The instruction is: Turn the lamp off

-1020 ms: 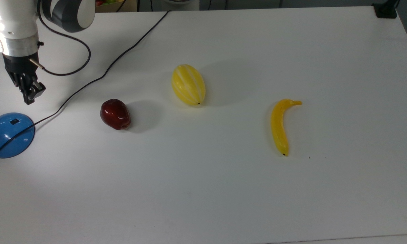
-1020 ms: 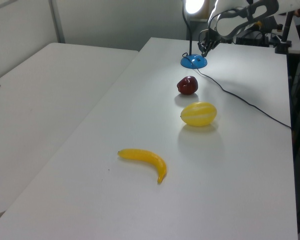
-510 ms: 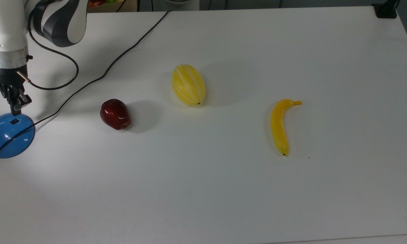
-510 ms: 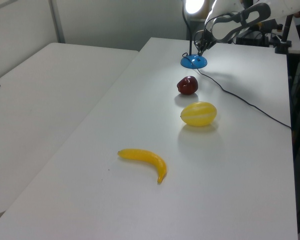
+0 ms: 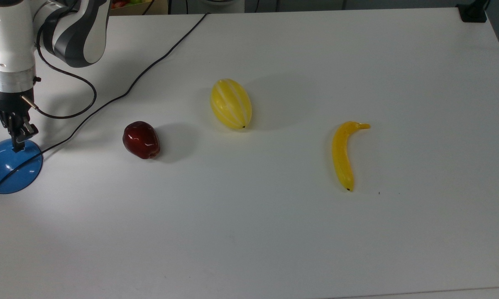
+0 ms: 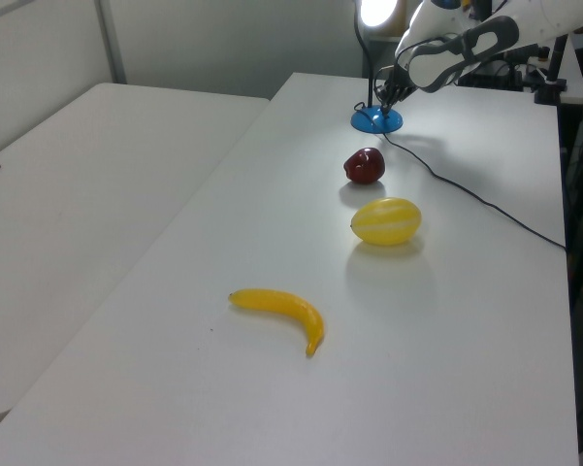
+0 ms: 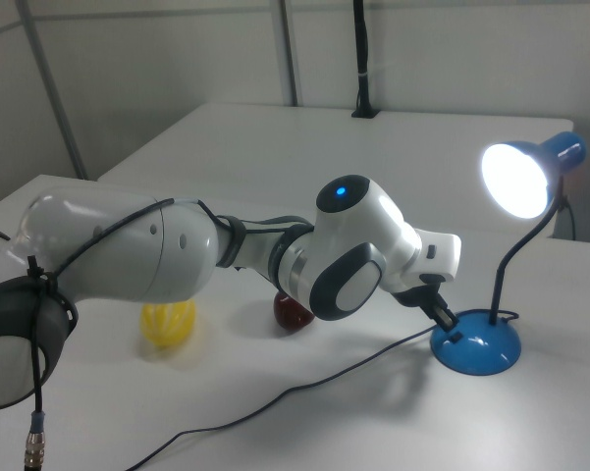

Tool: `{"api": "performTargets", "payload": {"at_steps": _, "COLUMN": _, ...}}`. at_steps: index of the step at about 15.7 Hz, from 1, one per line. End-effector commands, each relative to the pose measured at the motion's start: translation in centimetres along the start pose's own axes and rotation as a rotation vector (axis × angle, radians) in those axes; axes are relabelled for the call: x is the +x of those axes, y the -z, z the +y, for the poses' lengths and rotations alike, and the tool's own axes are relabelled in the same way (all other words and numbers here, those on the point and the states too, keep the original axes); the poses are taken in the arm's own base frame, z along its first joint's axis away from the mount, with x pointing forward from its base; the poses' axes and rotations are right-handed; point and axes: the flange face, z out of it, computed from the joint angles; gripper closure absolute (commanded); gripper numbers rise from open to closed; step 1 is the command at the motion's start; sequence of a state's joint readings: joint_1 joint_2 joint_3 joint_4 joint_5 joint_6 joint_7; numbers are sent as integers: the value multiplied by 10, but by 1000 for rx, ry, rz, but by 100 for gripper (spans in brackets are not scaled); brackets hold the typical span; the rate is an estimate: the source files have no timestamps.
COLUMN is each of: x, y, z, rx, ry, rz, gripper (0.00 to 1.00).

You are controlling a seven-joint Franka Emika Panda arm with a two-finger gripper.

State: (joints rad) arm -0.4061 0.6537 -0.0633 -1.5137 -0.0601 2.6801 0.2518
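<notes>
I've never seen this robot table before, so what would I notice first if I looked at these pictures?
First the glowing blue desk lamp with its glossy dome base, still lit at the right view's right, with the big white robot arm's dark gripper resting its tip on that base. Next, the fruit on the white table: a dark red apple, a striped yellow melon and a yellow banana, running toward the top view's right.

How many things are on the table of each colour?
Yellow: 2, the melon and the banana
Red: 1, the apple
Blue: 1, the lamp
Total: 4
</notes>
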Motion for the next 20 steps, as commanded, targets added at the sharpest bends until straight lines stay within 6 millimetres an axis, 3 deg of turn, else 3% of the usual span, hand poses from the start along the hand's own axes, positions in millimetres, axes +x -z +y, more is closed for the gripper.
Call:
{"api": "performTargets", "payload": {"at_steps": 1, "x": 5, "y": -7, "z": 3, "rx": -14, "ry": 7, "rz": 20, "gripper": 100}}
{"api": "performTargets", "payload": {"at_steps": 13, "x": -19, "y": -31, "z": 10, "rx": -57, "ry": 68, "rz": -31, "gripper": 100}}
{"api": "performTargets", "payload": {"at_steps": 17, "x": -19, "y": -23, "z": 5, "rx": -57, "ry": 66, "rz": -41, "gripper": 100}}
{"api": "performTargets", "payload": {"at_steps": 20, "x": -22, "y": 2, "z": -6, "rx": -58, "ry": 75, "rz": -87, "gripper": 100}}
